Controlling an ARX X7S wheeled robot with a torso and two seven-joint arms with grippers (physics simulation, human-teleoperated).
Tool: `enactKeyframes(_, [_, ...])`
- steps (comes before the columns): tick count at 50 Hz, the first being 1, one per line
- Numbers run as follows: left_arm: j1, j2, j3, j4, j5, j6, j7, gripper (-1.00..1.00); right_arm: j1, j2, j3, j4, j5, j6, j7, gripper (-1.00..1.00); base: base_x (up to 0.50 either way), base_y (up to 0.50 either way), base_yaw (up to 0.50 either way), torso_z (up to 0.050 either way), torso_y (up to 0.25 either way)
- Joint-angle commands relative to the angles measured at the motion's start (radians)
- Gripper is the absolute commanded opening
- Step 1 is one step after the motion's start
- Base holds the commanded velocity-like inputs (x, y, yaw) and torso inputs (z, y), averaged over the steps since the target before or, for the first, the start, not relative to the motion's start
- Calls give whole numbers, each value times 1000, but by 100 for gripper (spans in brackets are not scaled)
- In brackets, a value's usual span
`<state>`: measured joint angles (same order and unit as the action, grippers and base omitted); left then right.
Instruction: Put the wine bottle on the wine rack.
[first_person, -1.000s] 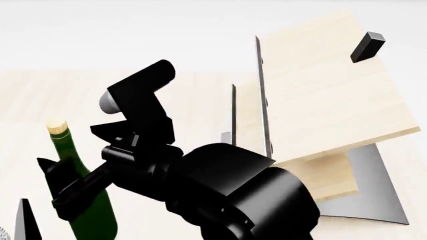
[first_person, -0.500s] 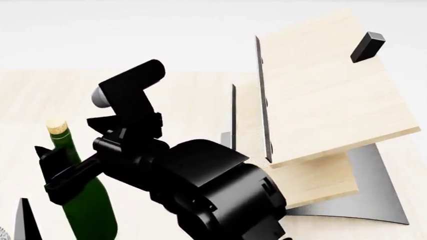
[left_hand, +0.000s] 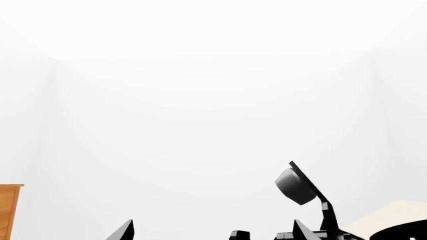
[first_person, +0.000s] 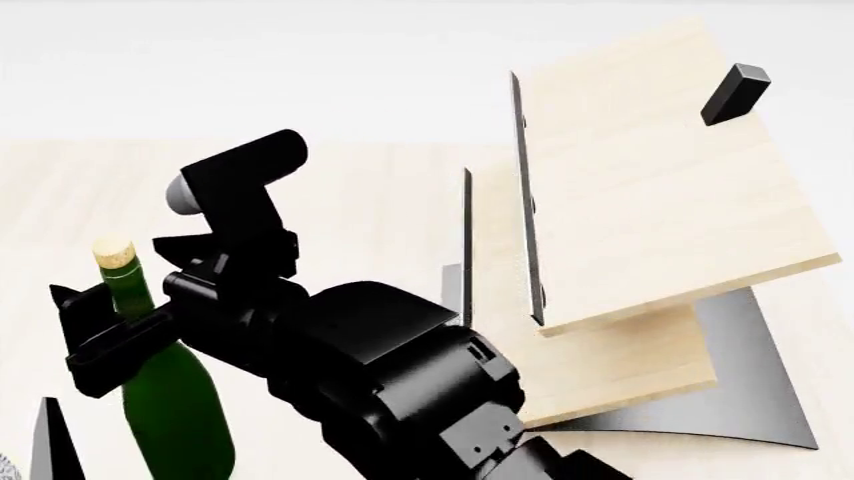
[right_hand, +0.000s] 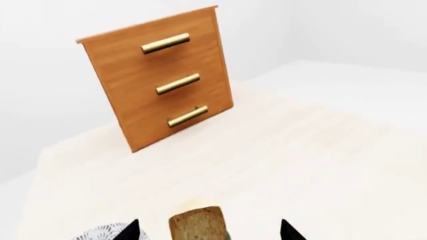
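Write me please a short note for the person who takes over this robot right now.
Right gripper: open, its fingers stand on both sides of the tan cork, with gaps and no grip.
Left gripper: open and empty, low beside the bottle.
Tall dark green glass wine bottle: upright, to the left of the rack and apart from it.
Light wood two-tier wine rack with black metal edges: no bottle on it.
Done: the right arm has reached the bottle's top.
Left: probably go lower on the bottle, close the fingers, lift, carry it to the rack, lay it down and release.
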<state>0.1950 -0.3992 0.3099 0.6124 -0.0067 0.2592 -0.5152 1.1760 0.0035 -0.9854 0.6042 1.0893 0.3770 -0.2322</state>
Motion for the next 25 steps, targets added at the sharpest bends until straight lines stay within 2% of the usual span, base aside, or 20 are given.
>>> enactKeyframes(1, [-3,-2,1,-4,-3,1,-2,100,59,0,-213,91,186,-156,23,100,0,0,0,0,0])
enactKeyframes(7, [-3,-3,3,-3,0,2,-4,100,64,6,-238,84,213,-172,32,100,0,0,0,0,0])
enactKeyframes(8, [-4,-2,4,-6,-1,3,-4,100,64,5,-236,92,218,-175,30,-100,0,0,0,0,0])
enactKeyframes(25, [-6,-3,13,-15,3,10,-5,100,90,85,-198,-50,269,-175,106,-100,0,0,0,0,0])
